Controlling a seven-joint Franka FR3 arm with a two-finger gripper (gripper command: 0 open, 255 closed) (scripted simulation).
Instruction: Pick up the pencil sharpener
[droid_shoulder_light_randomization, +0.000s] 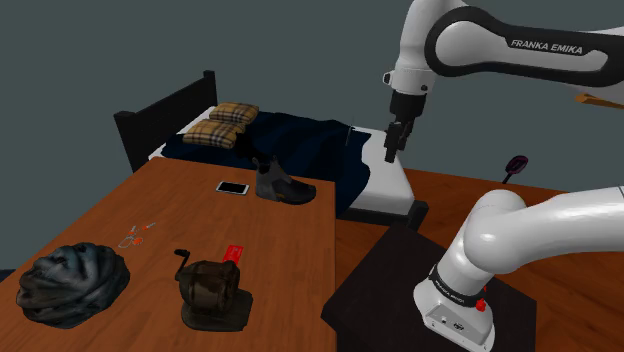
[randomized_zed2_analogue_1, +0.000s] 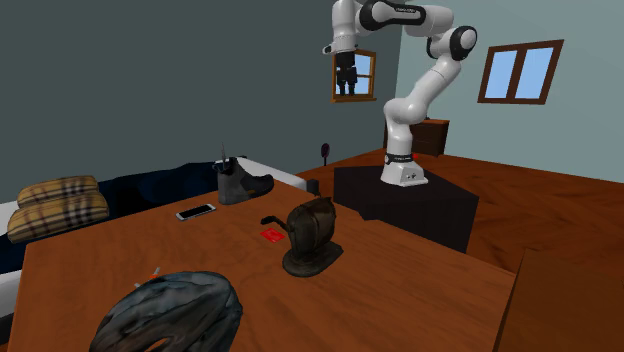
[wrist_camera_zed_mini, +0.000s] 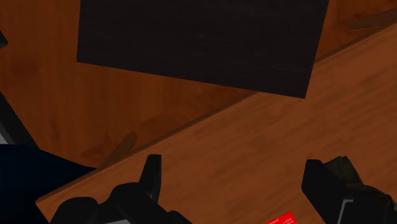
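The pencil sharpener is a dark brown crank type on a flat base, standing on the wooden table near its front. The second exterior view shows the sharpener at the table's middle, and in the wrist view the sharpener is far below. My black gripper hangs high in the air, pointing down, off the table's edge and far from the sharpener. In the second exterior view the gripper has its fingers apart and holds nothing.
A small red card lies beside the sharpener. A dark boot and a phone sit further back. A black helmet lies at the shoulder view's left. Beyond the table stands a bed; the black stand is beside it.
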